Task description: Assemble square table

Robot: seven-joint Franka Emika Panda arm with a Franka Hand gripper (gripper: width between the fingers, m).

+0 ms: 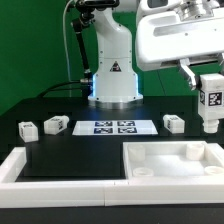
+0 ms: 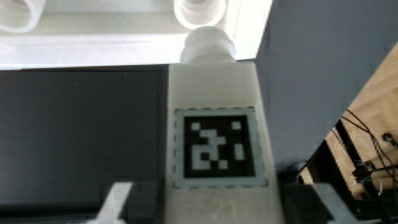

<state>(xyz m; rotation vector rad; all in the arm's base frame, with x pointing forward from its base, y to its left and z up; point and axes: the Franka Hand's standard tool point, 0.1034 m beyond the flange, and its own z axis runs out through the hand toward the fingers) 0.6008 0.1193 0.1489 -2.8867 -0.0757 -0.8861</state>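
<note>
The tool (image 1: 207,88) is clenched on a white tagged leg (image 1: 210,108), held upright at 3 o'clock in the exterior view, near the far rim of the square table top (image 1: 170,168). The top lies at 5 o'clock on the black desk (image 1: 80,150). A loose leg (image 1: 173,123) lies at the marker board's (image 1: 113,127) 3 o'clock.

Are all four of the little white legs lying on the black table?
No. Only three legs lie there; the fourth leg hangs clamped in the fingers over the square top.
</note>
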